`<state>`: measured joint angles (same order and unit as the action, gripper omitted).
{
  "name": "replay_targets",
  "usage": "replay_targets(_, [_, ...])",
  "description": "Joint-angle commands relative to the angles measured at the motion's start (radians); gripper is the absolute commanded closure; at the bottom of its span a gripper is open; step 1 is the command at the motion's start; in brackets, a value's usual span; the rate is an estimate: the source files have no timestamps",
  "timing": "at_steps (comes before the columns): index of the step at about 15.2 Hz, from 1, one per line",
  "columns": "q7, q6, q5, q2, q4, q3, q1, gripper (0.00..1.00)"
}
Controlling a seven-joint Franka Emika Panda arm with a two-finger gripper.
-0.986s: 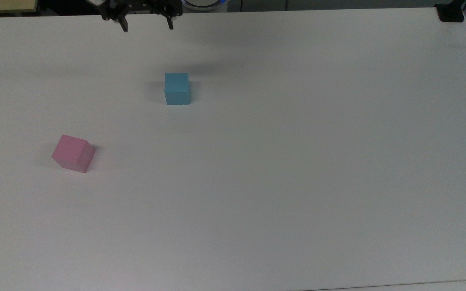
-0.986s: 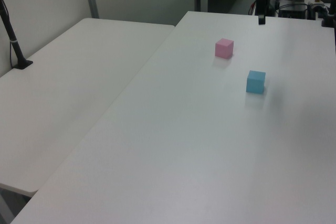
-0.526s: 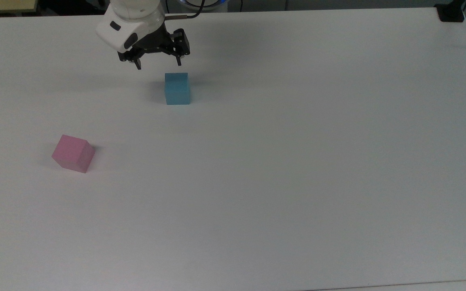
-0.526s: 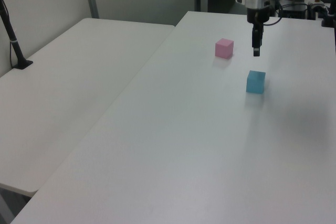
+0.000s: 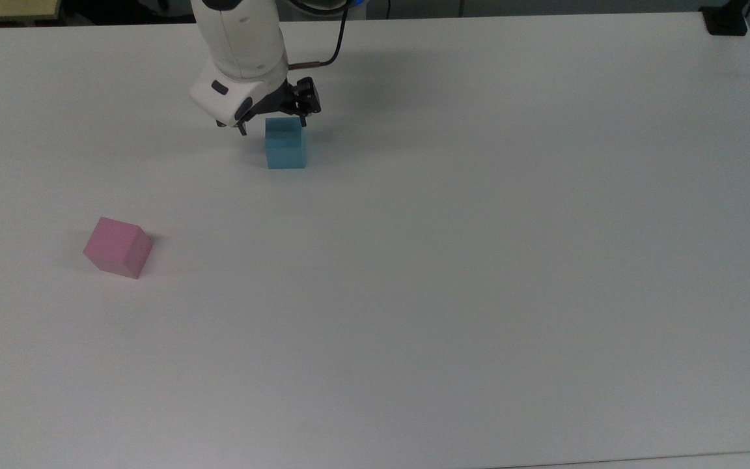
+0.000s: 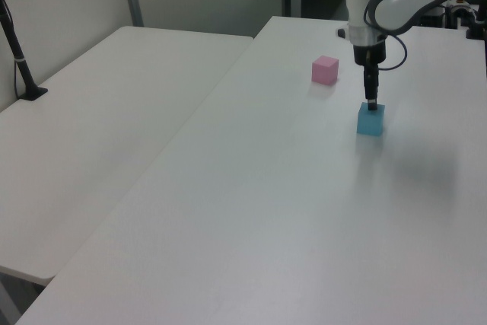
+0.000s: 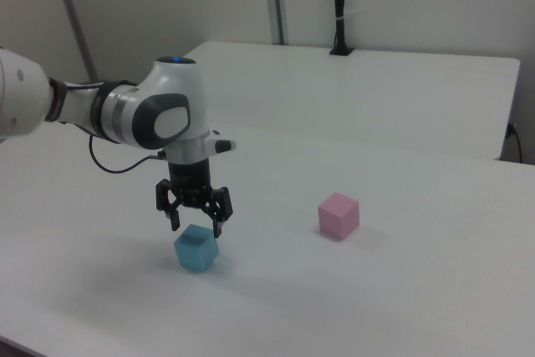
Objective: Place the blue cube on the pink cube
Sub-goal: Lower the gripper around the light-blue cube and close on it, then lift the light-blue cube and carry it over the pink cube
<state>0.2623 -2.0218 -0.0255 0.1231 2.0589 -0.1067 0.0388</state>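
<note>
Hovering right above the blue cube [image 7: 196, 250], jaws spread wide and empty! Pink cube [image 7: 338, 215] sits well apart on the table [image 7: 401, 290], to the right view's right. Risk: an off-centre descent could clip an edge and shove the cube away.

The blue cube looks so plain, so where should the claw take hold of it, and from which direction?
Probably from straight above, pinching two opposite side faces. The blue cube sits flat on the table with bare space all round, and its faces are plain and parallel. The open tool hangs just over it, fingers pointing down.
</note>
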Motion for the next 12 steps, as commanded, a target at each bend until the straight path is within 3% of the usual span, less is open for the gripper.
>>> replay_targets(1, [-0.005, -0.038, -0.03, 0.021, 0.024, -0.005, 0.024, 0.0])
replay_targets(2, [-0.005, -0.041, -0.045, 0.024, 0.026, -0.004, 0.026, 0.07])
replay_targets(4, [-0.005, -0.038, -0.056, 0.029, 0.026, -0.001, 0.026, 0.47])
replay_targets(6, [-0.005, -0.037, -0.056, 0.029, 0.026, 0.005, 0.026, 0.76])
replay_targets(8, [-0.005, -0.028, -0.056, 0.023, 0.017, 0.005, 0.024, 0.87])
replay_targets(12, [0.002, 0.027, -0.048, -0.01, -0.049, -0.004, 0.001, 0.87])
